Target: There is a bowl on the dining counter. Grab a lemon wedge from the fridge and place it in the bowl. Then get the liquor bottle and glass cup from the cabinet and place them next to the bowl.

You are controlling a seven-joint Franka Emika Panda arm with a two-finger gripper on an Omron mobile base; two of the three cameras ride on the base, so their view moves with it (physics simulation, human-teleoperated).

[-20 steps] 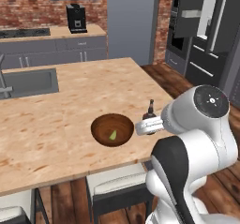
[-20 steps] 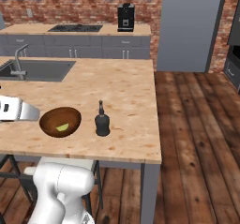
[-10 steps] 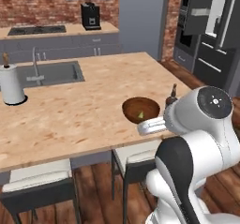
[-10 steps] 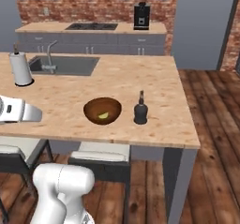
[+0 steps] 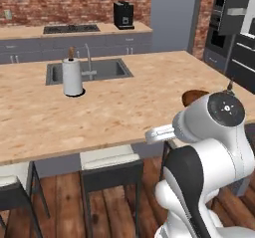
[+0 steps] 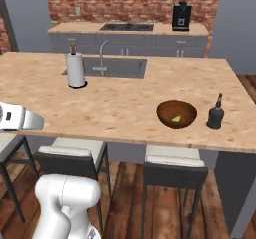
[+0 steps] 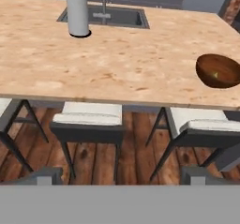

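With the lemon wedge (image 6: 176,118) already lying in the bowl (image 6: 176,114) and the liquor bottle (image 6: 216,114) standing just beside it on the dining counter (image 6: 120,103), ahead and right of the empty, released gripper (image 7: 120,175), only the glass cup seems left to fetch

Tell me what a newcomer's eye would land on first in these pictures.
First, the wide dining counter with its light tan speckled top and inset steel sink, and the white paper towel roll standing upright beside the sink. Next, the round brown wooden bowl near the counter's front edge with a small yellow lemon wedge inside, and the small dark liquor bottle standing apart to its right.
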